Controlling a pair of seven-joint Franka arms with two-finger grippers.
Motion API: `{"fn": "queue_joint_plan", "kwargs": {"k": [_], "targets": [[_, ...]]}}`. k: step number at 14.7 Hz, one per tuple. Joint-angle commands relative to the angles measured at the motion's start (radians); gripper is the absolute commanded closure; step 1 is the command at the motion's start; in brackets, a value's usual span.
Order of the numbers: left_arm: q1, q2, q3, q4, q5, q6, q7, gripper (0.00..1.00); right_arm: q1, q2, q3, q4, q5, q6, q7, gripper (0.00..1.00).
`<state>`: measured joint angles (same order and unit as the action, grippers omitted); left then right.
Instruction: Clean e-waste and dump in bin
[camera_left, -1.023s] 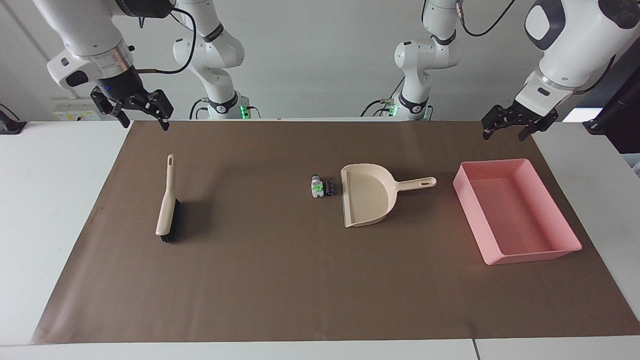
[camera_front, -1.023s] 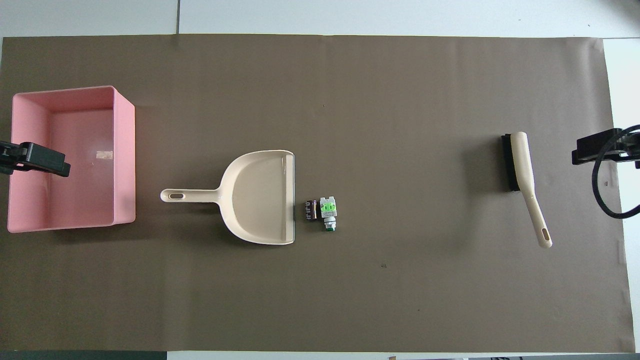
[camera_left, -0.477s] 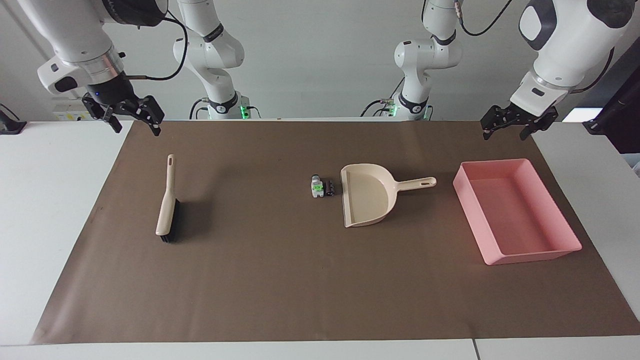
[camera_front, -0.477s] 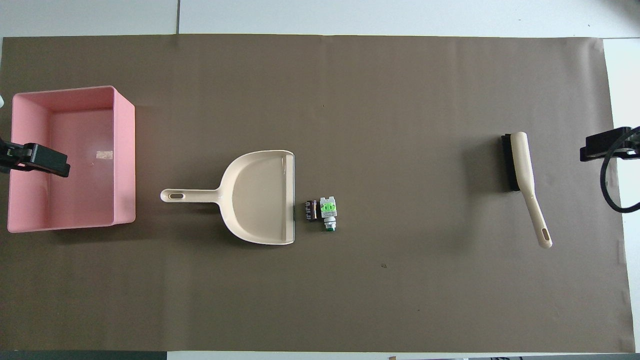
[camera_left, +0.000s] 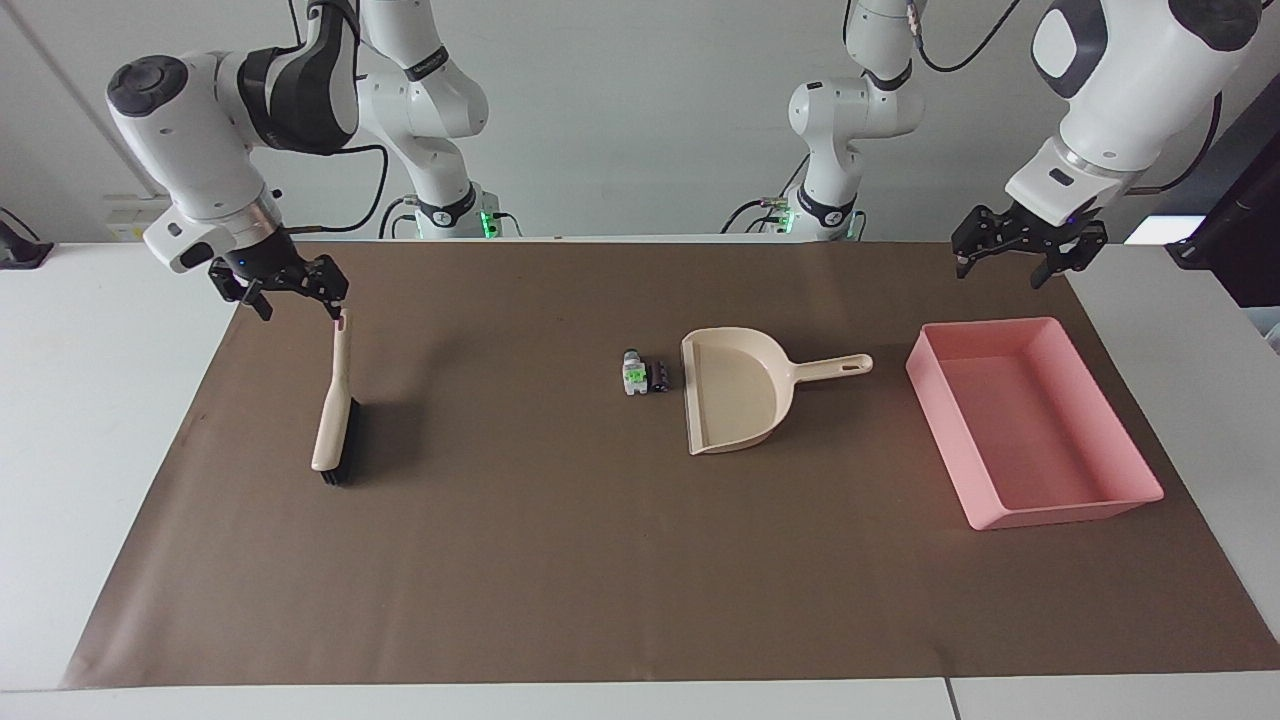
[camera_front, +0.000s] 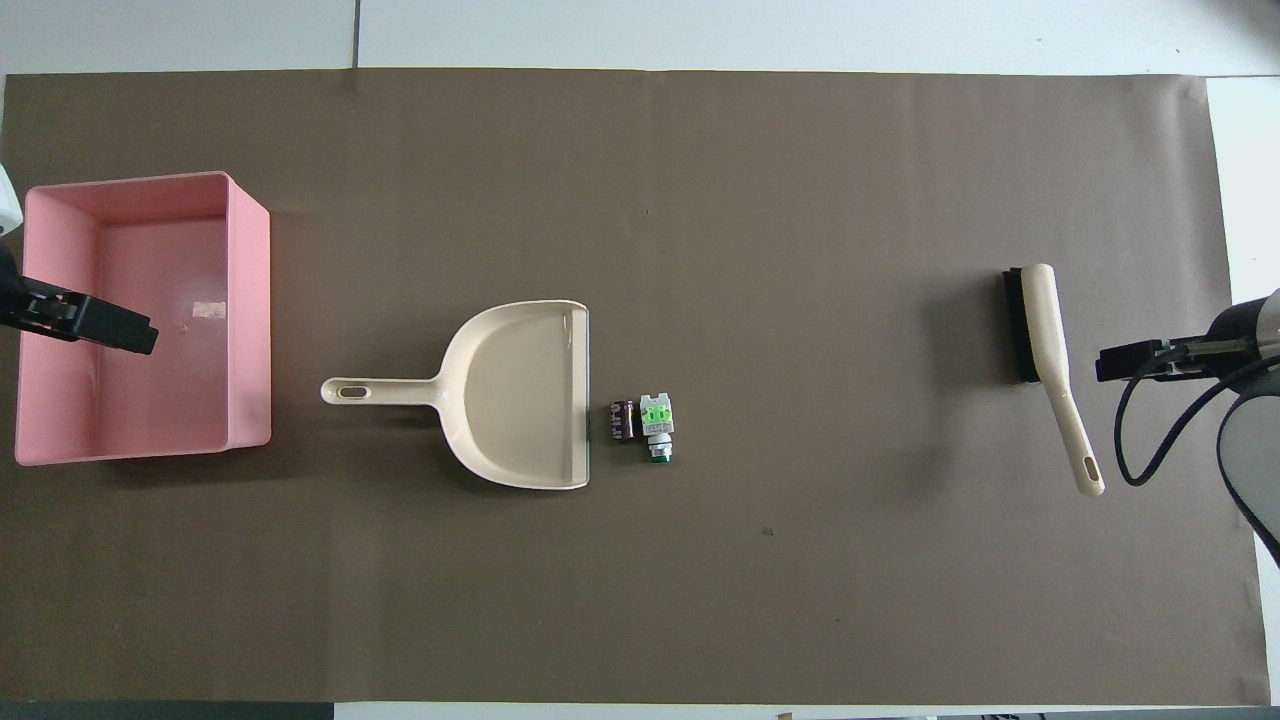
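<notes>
With sweeping not yet begun, the e-waste (camera_left: 645, 374) lay on the table's brown mat (camera_left: 600, 580) just beside the dustpan's (camera_left: 735, 403) open lip, the pink bin (camera_left: 1120, 497) empty toward the left arm's end. A careless brush stroke could scatter the tiny bits past the pan. The right hand (camera_left: 290, 295) hung open and empty near the brush; the left hand (camera_left: 1018, 251), also open and empty, hovered by the bin's rim.

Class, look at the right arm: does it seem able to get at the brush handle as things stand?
Probably yes. The right gripper hangs open near the brush, and nothing lies between them.
</notes>
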<state>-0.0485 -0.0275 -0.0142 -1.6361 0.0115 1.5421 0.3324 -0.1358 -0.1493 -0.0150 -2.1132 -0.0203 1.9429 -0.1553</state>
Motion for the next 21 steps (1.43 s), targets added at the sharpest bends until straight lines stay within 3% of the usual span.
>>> {"fn": "queue_joint_plan", "kwargs": {"k": [1, 6, 9, 11, 14, 15, 18, 19, 21], "targets": [[-0.02, -0.011, 0.007, -0.033, -0.013, 0.026, 0.23, 0.02, -0.051, 0.004, 0.006, -0.147, 0.019, 0.147, -0.073, 0.01], [-0.08, -0.012, 0.01, -0.094, -0.012, 0.046, 0.558, 0.03, -0.07, 0.04, 0.006, -0.292, 0.053, 0.315, -0.133, 0.01], [-0.134, -0.009, 0.01, -0.155, -0.005, 0.064, 0.652, 0.03, -0.076, 0.042, 0.006, -0.324, 0.054, 0.333, -0.161, 0.01], [-0.184, -0.008, 0.01, -0.215, 0.005, 0.143, 0.674, 0.04, -0.076, 0.042, 0.006, -0.327, 0.054, 0.333, -0.164, 0.02], [-0.292, -0.009, 0.01, -0.347, 0.131, 0.294, 0.662, 0.04, -0.076, 0.04, 0.006, -0.327, 0.054, 0.333, -0.165, 0.07], [-0.315, -0.006, 0.01, -0.376, 0.14, 0.323, 0.656, 0.04, -0.076, 0.04, 0.006, -0.327, 0.054, 0.332, -0.165, 0.17], [-0.378, 0.02, 0.01, -0.447, 0.213, 0.398, 0.593, 0.05, -0.074, 0.039, 0.006, -0.33, 0.054, 0.329, -0.161, 0.83], [-0.401, 0.041, 0.01, -0.458, 0.249, 0.407, 0.561, 0.05, -0.074, 0.039, 0.006, -0.33, 0.056, 0.329, -0.155, 1.0], [-0.425, 0.066, 0.01, -0.465, 0.271, 0.417, 0.539, 0.06, -0.074, 0.04, 0.007, -0.326, 0.057, 0.327, -0.145, 1.0]]}}
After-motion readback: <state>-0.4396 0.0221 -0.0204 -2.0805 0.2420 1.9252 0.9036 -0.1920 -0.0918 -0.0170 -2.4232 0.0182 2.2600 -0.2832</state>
